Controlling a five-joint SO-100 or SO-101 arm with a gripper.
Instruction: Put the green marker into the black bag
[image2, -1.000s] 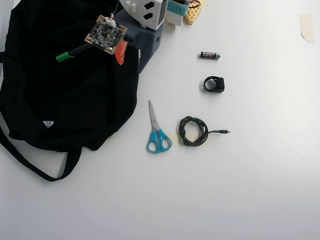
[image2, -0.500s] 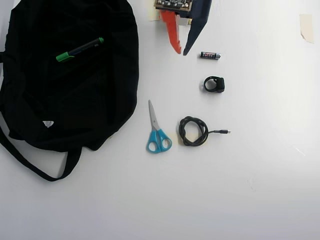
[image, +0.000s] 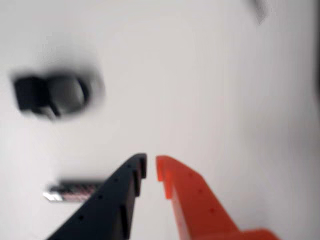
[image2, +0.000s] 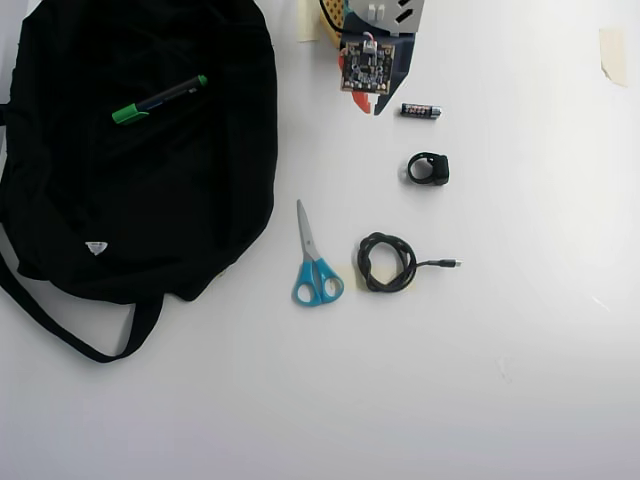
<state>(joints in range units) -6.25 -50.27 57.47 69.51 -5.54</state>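
Observation:
In the overhead view the green marker lies on top of the black bag, near the bag's upper middle, with its green cap to the lower left. The bag fills the left of the table and its strap trails toward the front. My gripper is at the top centre, to the right of the bag and well away from the marker. In the wrist view the gripper, with one black and one orange finger, is shut with only a thin slit between the tips and holds nothing. The marker is out of the wrist view, and only the bag's edge shows at its right.
A short black battery lies just right of the gripper and also shows in the wrist view. A small black ring-shaped part, blue-handled scissors and a coiled black cable lie on the white table.

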